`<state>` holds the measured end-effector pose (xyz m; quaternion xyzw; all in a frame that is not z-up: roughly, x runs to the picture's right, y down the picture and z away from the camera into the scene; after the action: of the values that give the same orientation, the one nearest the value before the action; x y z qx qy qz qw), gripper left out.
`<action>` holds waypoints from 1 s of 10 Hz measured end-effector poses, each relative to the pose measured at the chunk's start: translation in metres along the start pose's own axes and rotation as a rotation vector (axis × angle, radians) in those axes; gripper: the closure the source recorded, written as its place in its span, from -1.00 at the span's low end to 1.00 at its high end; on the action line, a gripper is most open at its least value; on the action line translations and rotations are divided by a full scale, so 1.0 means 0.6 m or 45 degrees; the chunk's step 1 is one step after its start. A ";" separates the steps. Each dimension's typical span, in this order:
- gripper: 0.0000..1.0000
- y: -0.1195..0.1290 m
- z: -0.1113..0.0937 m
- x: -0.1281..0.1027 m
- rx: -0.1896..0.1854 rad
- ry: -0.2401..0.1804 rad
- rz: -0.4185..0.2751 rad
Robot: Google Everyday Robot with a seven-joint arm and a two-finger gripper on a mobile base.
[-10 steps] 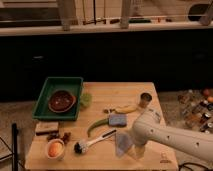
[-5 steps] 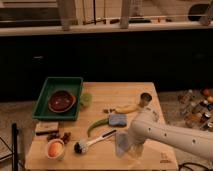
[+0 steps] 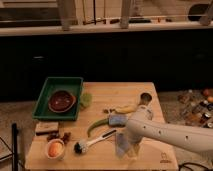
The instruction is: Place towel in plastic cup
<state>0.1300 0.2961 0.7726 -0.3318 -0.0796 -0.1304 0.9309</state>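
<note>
Towel: the thin, pale grey-blue cloth towel [image 3: 121,145] is at the front edge of the desk, right of centre, directly under the end of the arm; it looks bunched and raised rather than flat; whether it touches the wood cannot be told.
Hand: the hand [image 3: 131,145] ends the white arm [image 3: 165,134], which reaches in from the lower right; it is down at the towel; whether it is clenched on the cloth or released cannot be told.
Plastic cup: the small, pale lime-green, translucent plastic cup [image 3: 86,100] stands upright left of centre, just beside the right wall of the tray; it is well apart from the towel and the hand.
Near the towel: a small blue square pad [image 3: 117,120] lies just behind it; a white-handled brush with a dark head [image 3: 92,141] lies to its left; a curved green vegetable [image 3: 95,127] lies beyond the brush.
Further back: a yellow banana [image 3: 125,108]; a shiny dark metal cup [image 3: 145,98] near the right edge.
Left side: a green rectangular plastic tray [image 3: 46,87] holds a dark red-brown bowl [image 3: 61,101]; a white bowl with a round orange thing in it [image 3: 55,149] sits at the front corner; a small brown block [image 3: 46,127] lies between tray and white bowl.
Desk: a light wooden desk [image 3: 115,92] carries all of this.
</note>
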 end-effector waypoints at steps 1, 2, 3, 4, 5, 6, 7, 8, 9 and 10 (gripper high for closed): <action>-0.60 -0.003 0.003 -0.004 -0.006 -0.002 -0.007; -0.60 -0.008 0.008 -0.011 -0.014 -0.008 -0.015; -0.58 -0.009 0.011 -0.010 -0.018 -0.010 -0.015; -0.44 -0.010 0.016 -0.008 -0.022 -0.014 -0.013; -0.25 -0.011 0.019 -0.007 -0.025 -0.019 -0.011; -0.01 -0.011 0.021 -0.005 -0.027 -0.023 -0.006; 0.19 -0.012 0.021 -0.003 -0.027 -0.026 -0.004; 0.35 -0.012 0.021 -0.002 -0.029 -0.029 -0.003; 0.62 -0.012 0.021 -0.001 -0.029 -0.030 -0.003; 0.78 -0.012 0.020 -0.001 -0.030 -0.030 -0.002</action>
<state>0.1267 0.2984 0.7859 -0.3440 -0.0893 -0.1282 0.9259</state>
